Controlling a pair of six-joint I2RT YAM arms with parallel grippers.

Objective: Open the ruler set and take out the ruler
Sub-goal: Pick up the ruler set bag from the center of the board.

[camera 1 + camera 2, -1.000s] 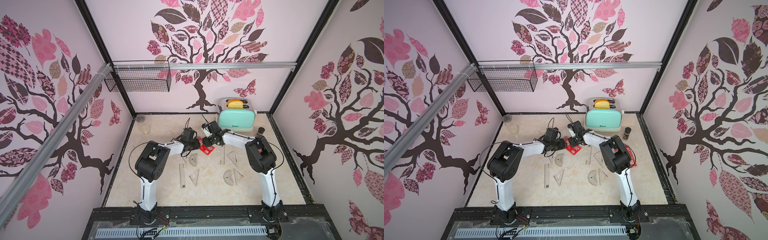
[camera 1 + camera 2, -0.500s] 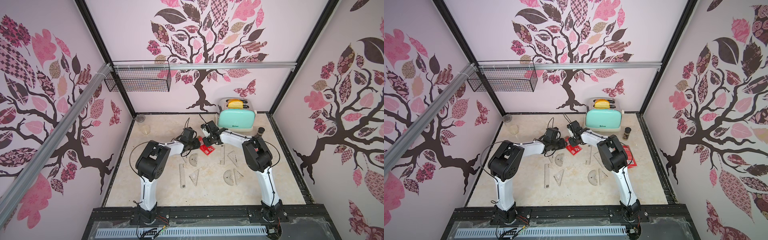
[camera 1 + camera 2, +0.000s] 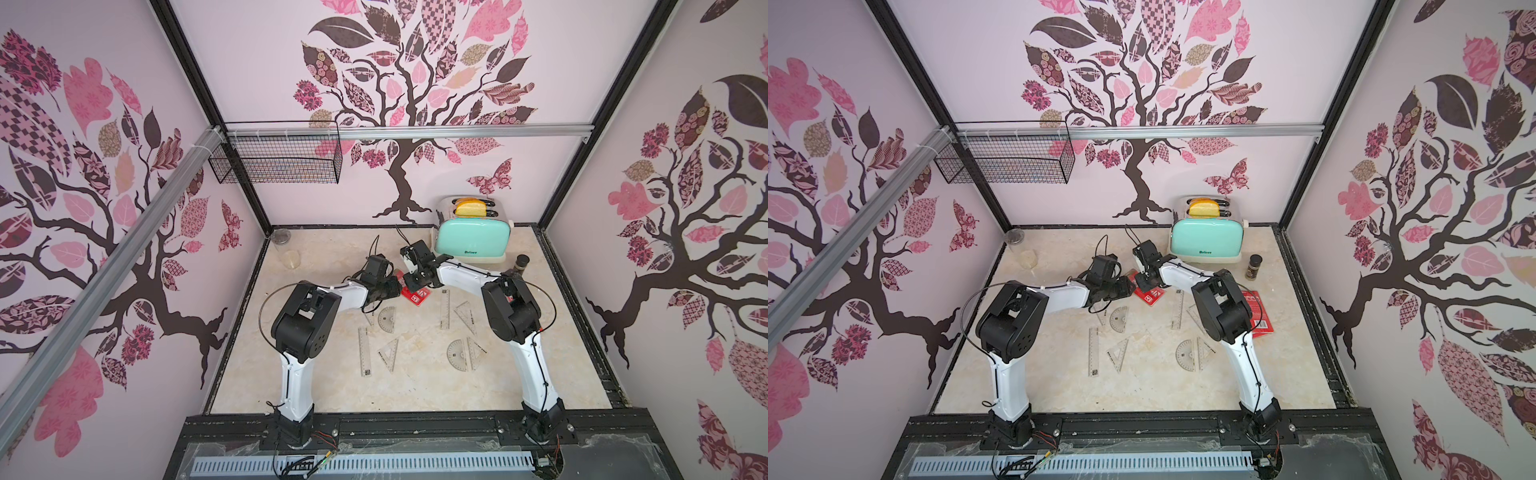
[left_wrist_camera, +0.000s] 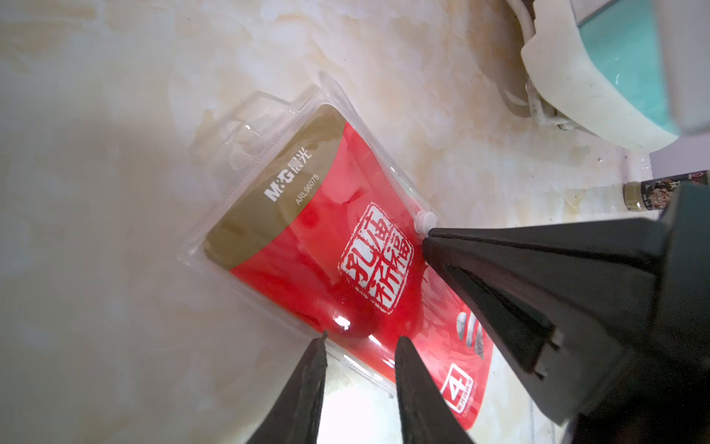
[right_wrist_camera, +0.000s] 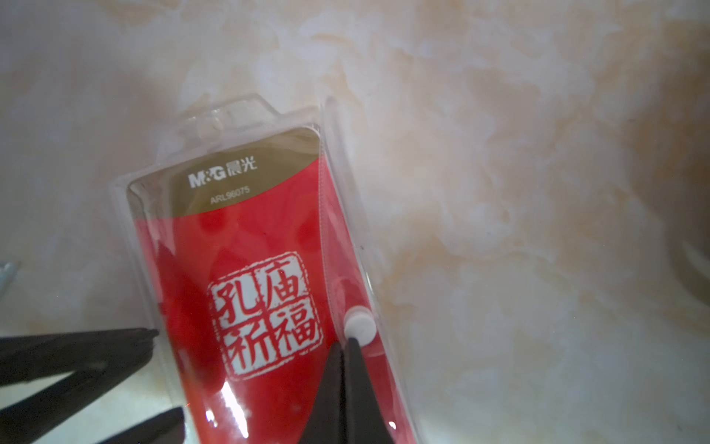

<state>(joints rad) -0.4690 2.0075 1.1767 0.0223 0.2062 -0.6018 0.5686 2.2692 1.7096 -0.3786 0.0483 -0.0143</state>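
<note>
The counter [image 3: 332,386] carries the toaster [image 3: 473,241] at the back, and both arms reach toward the middle just in front of it. There the ruler set [image 4: 326,246], a clear pouch over a red card, lies flat on the counter between the two tools. It looks unopened, and the loose rulers [image 3: 365,351] nearer the robot lie well apart from it. The left tool [image 4: 361,342] stands part open, one tip at the pouch's long edge and one over the red card; whether it presses down I cannot tell. The right tool [image 5: 347,346] is closed, its tip touching the white snap [image 5: 359,326] on the opposite edge; whether it pinches any flap is not visible. The step in hand seems to be popping that snap. To do it well, the left tool should pin the pouch firmly so it neither slides nor lifts. The right tool should pry up just beside the snap in a short peel, not drag along the counter.
</note>
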